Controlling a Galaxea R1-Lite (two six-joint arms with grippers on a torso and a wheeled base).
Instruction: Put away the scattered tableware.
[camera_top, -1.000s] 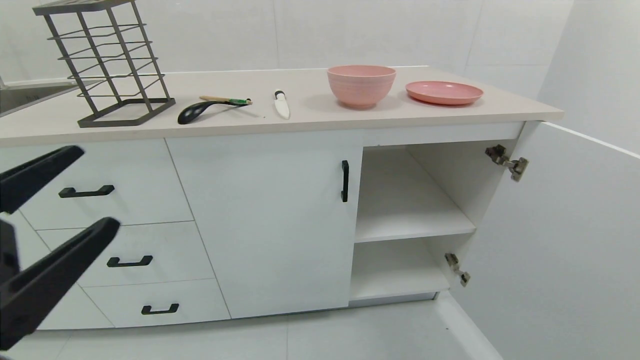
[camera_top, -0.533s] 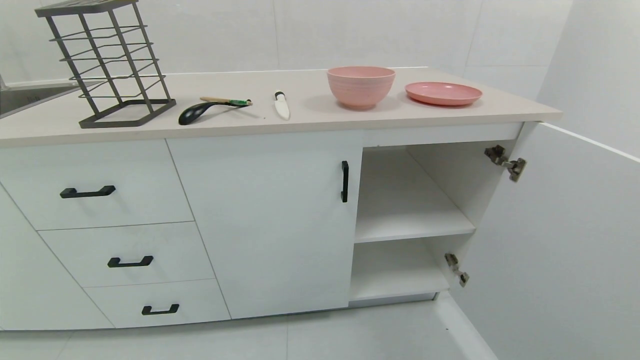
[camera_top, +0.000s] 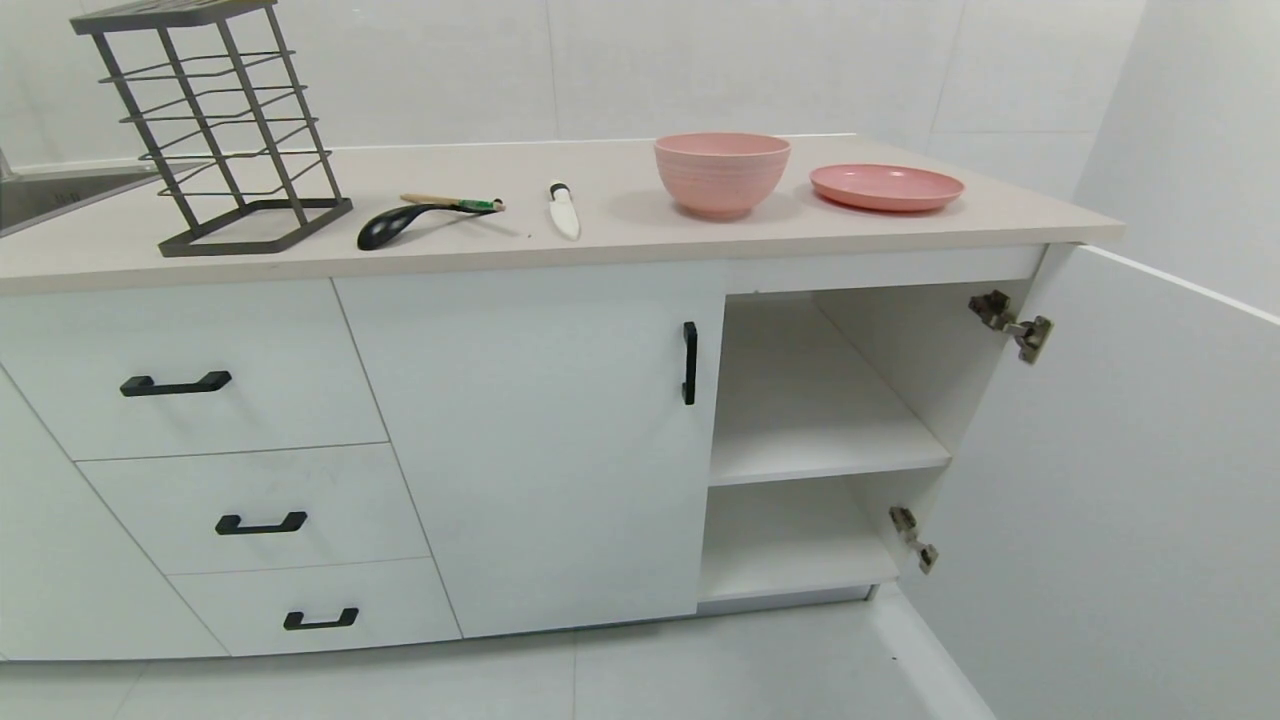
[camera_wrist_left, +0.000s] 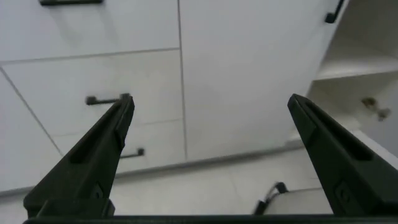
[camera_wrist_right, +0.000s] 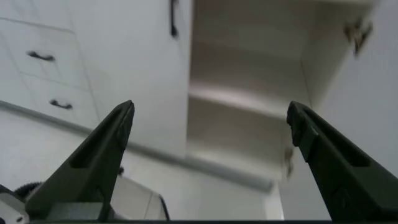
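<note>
On the beige countertop (camera_top: 620, 245) lie a black spoon (camera_top: 395, 224), a wooden-handled utensil with a green band (camera_top: 452, 201) and a small white knife (camera_top: 564, 210). To their right stand a pink bowl (camera_top: 722, 172) and a pink plate (camera_top: 887, 186). My left gripper (camera_wrist_left: 208, 109) is open, low in front of the white drawers (camera_wrist_left: 93, 87). My right gripper (camera_wrist_right: 208, 115) is open too, facing the open cabinet shelves (camera_wrist_right: 249, 93). Nothing is held by either.
A dark wire rack (camera_top: 215, 125) stands at the counter's left, beside a sink (camera_top: 50, 190). The right cabinet door (camera_top: 1120, 480) is swung wide open, showing two bare shelves (camera_top: 800, 440). The middle door (camera_top: 540, 440) and three drawers (camera_top: 210, 450) are closed.
One second ago my left gripper's black fingers filled the head view's lower left; they have dropped out of that view. The tableware has not moved.
</note>
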